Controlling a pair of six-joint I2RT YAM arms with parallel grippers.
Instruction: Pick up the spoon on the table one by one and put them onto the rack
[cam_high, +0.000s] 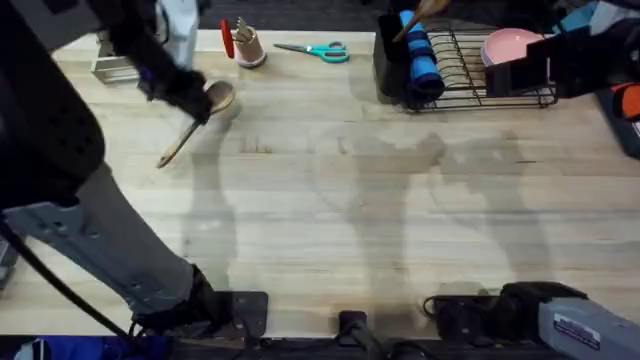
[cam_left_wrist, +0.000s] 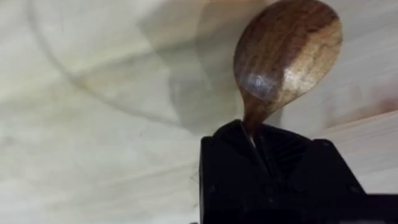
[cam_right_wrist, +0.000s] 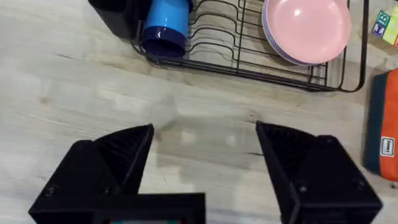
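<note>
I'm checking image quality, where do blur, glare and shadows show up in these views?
Overhead: the left arm looms dark and blurred, casting soft shadows across the light wooden table. Left wrist: a glare spot on the brown wooden spoon. Right wrist: the black wire rack looks sharp.

1. A dark floor (cam_high: 300, 12) ran beyond the far edge of the furniture.
2. Soft overhead light cast faint, blurred shadows (cam_high: 400, 170) across the pale wood (several overlapping).
3. A blue object (cam_high: 60, 350) sat at the near edge.
</note>
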